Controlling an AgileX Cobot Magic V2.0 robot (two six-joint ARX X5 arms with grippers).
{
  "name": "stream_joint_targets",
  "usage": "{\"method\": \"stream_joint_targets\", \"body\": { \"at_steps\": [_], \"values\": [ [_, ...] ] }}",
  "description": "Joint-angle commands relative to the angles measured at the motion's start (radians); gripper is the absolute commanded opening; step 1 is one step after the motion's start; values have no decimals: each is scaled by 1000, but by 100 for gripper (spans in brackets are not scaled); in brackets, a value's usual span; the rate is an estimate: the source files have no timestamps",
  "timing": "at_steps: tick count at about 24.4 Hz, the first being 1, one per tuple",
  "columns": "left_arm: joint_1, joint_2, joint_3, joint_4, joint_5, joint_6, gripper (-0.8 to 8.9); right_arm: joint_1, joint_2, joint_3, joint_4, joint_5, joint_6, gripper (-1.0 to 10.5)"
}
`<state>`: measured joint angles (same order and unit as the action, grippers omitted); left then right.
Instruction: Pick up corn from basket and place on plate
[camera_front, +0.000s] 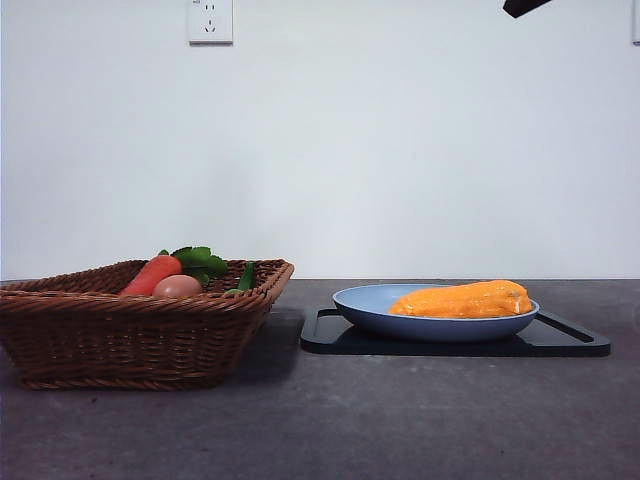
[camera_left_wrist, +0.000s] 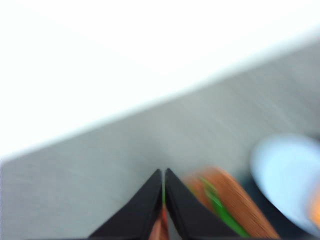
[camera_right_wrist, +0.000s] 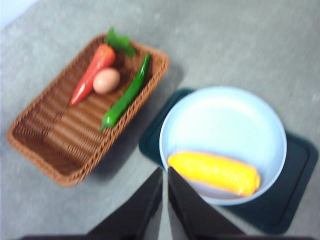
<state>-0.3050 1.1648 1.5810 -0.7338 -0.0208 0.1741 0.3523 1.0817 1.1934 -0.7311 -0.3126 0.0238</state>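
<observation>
The orange-yellow corn lies on its side in the light blue plate, apart from any gripper. The brown wicker basket stands at the left of the table. My right gripper hangs high above the plate's near edge, jaws shut and empty. In the blurred left wrist view my left gripper is shut too, high over the table, with the basket and plate off to one side. A black tip shows at the top right of the front view.
In the basket lie a red-orange carrot with green leaves, a pinkish-tan round item and a long green pepper. The plate rests on a flat black tray. A wall socket is behind.
</observation>
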Motion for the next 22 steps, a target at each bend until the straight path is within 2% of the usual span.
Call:
{"method": "stream_joint_targets", "body": {
  "at_steps": [1, 6, 10, 14, 22],
  "values": [
    [92, -121, -137, 159, 2, 16, 8, 3, 8, 17, 34, 0, -6, 2],
    [298, -431, -568, 487, 0, 39, 8, 3, 8, 17, 100, 0, -6, 2],
    [347, -617, -890, 674, 0, 40, 8, 3, 8, 17, 122, 0, -6, 2],
    [348, -770, -1172, 766, 1, 34, 8, 3, 8, 17, 127, 0, -6, 2],
    [348, -956, -1437, 772, 0, -3, 8, 3, 8, 17, 128, 0, -6, 2]
  ]
}}
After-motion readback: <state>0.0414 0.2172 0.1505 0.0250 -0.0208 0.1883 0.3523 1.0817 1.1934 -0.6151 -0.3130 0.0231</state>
